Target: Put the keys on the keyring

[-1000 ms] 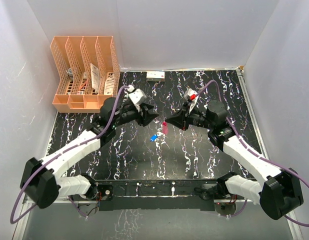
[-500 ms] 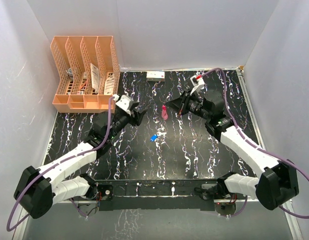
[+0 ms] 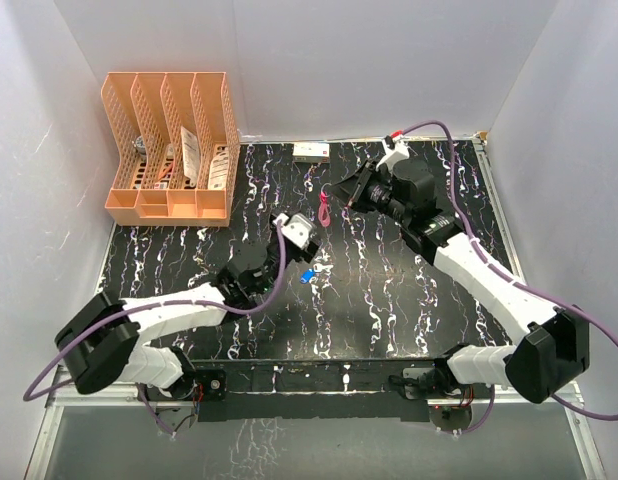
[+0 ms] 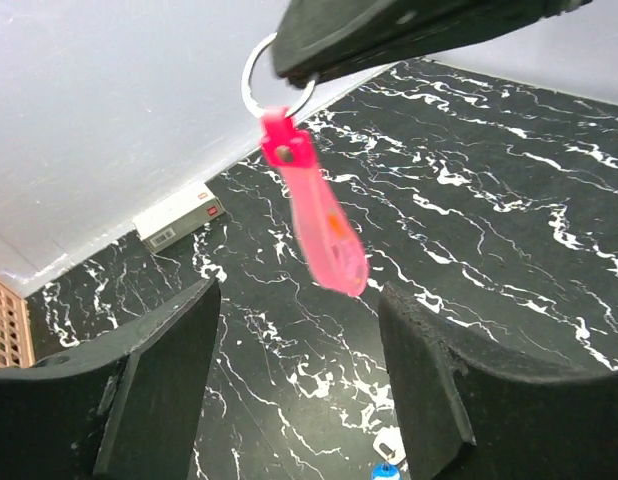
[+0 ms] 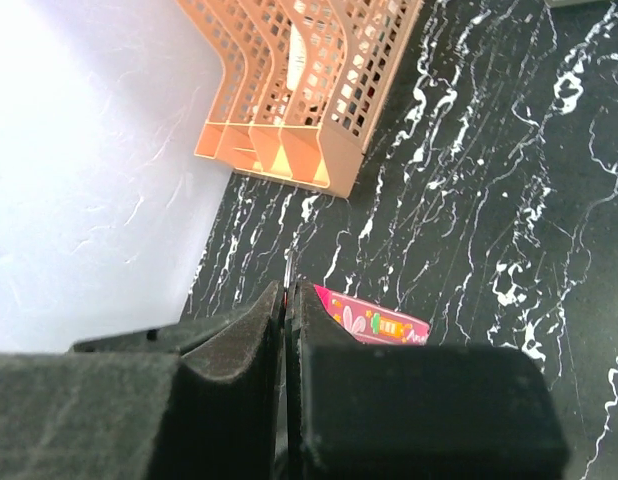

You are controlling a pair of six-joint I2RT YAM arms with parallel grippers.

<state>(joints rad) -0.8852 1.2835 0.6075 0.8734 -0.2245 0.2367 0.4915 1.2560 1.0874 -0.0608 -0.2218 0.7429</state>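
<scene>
right gripper (image 3: 339, 193) is clenched on the keyring (image 3: 324, 212), pinching the metal ring (image 4: 247, 85) edge-on. strap (image 4: 324, 225) hangs free, clear of the table (image 3: 409, 290), upper centre of the top view.

left gripper (image 4: 299, 385) is released, fingers (image 4: 159, 380) wide with nothing between them. In its wrist view the strap dangles upper middle, above and beyond the fingertips, not touching.

keys (image 3: 311, 272) lie flat on the table mid-frame in the top view, just beside the left gripper, and show at the bottom edge of its wrist view.

My read on handling:
- **keys:** tiny, light, stiff, and likely to skid when pinched. Take one by the head and keep the hole clear.
- **ring:** thin and springy.
- **strap:** soft and will swing, so hold the ring, not the strap.
</scene>
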